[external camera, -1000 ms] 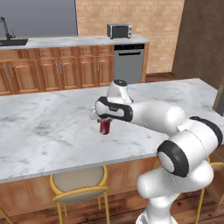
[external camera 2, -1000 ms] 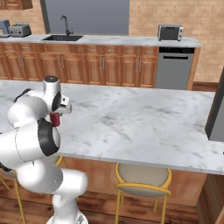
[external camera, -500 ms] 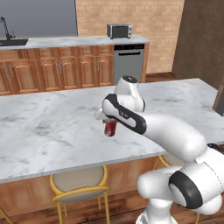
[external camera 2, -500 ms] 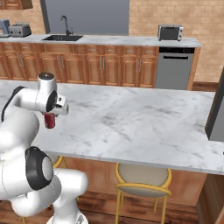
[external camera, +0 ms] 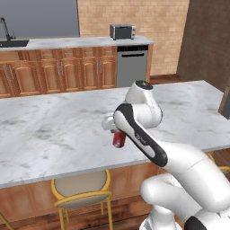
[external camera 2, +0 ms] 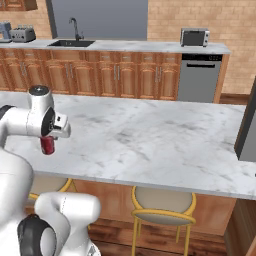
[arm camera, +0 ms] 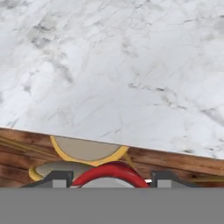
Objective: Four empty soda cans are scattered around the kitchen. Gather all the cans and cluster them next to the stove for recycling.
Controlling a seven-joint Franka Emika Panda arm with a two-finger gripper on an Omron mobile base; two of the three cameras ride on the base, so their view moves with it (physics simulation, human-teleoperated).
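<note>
Lighting even and bright, rendered; no glare. Soft shadow under the marble counter point(external camera: 54, 134) overhang. Both base views slightly soft; hand view sharper, no edge distortion.

A white marble island counter point(external camera: 54, 134) is stretching across the foreground, with yellow-framed stools point(external camera: 83, 191) tucking under its near edge. Behind it, a run of wooden cabinets point(external camera 2: 115, 75) is carrying a pale countertop, where a sink with a dark faucet point(external camera 2: 74, 31) is sitting towards the left and a steel toaster oven point(external camera 2: 194, 37) is standing towards the right above a steel dishwasher point(external camera 2: 199, 77). A brick wall point(external camera: 134, 18) is rising behind all this.
</note>
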